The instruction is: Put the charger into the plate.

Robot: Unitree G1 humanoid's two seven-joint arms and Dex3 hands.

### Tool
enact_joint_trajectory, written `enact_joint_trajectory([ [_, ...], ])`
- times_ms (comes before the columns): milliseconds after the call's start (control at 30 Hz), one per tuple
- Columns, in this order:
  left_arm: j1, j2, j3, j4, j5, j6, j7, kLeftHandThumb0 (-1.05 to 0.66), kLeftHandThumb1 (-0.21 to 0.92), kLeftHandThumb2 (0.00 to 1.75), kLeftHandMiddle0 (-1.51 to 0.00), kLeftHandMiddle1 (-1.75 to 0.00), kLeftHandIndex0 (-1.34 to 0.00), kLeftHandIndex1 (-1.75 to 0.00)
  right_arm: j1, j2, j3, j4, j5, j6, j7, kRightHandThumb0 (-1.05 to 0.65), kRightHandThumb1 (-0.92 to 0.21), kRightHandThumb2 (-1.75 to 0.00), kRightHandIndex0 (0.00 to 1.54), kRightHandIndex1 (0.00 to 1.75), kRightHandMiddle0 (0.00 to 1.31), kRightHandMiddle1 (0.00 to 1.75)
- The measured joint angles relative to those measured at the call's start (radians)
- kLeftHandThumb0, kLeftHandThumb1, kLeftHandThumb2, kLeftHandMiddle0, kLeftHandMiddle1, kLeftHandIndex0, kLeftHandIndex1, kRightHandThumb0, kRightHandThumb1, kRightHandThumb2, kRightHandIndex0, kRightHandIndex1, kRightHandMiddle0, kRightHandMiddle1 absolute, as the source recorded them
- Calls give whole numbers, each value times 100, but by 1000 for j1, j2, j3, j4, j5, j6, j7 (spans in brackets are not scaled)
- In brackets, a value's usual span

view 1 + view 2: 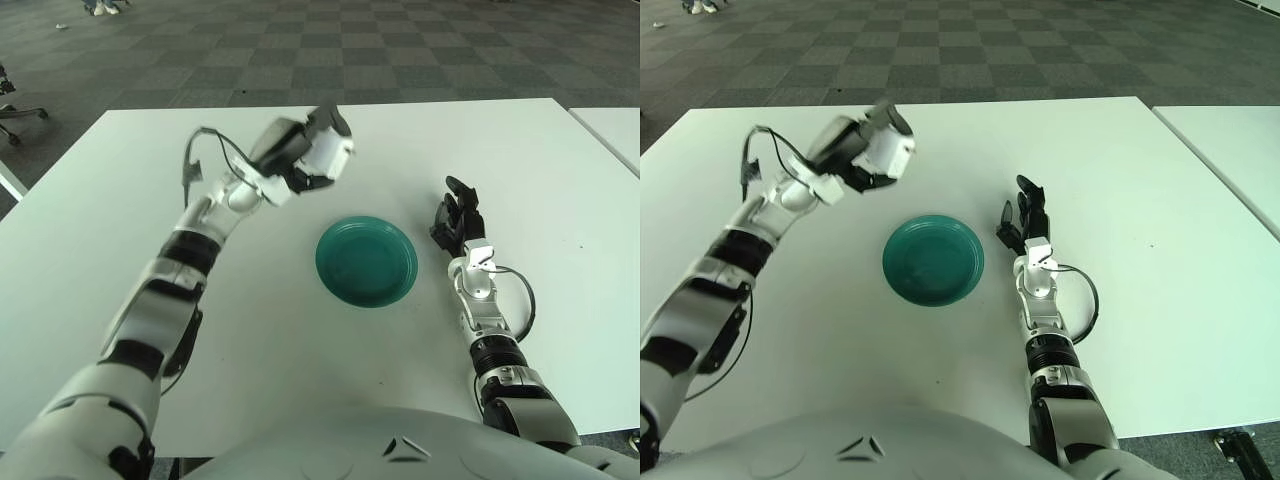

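Observation:
A white block charger (pixel 330 155) is held in my left hand (pixel 305 150), which is raised above the white table, up and to the left of the teal plate (pixel 367 260). The fingers are curled around the charger; it also shows in the right eye view (pixel 887 153). The plate (pixel 933 260) lies flat on the table and holds nothing. My right hand (pixel 458 222) shows to the right of the plate, fingers relaxed and holding nothing.
The white table (pixel 540 170) spreads wide around the plate. A second white table (pixel 615 130) stands at the far right with a gap between. A checkered carpet floor lies beyond the far edge.

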State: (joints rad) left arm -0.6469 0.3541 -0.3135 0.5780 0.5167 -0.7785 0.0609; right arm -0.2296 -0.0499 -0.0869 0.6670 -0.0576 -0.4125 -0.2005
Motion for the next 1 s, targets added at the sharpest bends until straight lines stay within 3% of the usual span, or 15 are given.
enact_joint_trajectory([
  [367,66,-5,-77,-135,4,63,-191,-47,30,133,-114,-175,-61,-175,-42,-1,-4,73,1,-42,0,-67,-92,-89,24,1,0,76],
  [667,79,-28,-145,-145,26,64,-255,-47,32,130,-109,-175,-60,-175,-49,0,-9,103,7,-94,16,-65,-92,-83,27,2,0,68],
  [1000,84,-41,-216,-137,43,48,-337,-47,31,132,-107,-175,-61,-175,-74,10,-36,150,39,-132,37,-67,-92,-81,29,2,0,75],
])
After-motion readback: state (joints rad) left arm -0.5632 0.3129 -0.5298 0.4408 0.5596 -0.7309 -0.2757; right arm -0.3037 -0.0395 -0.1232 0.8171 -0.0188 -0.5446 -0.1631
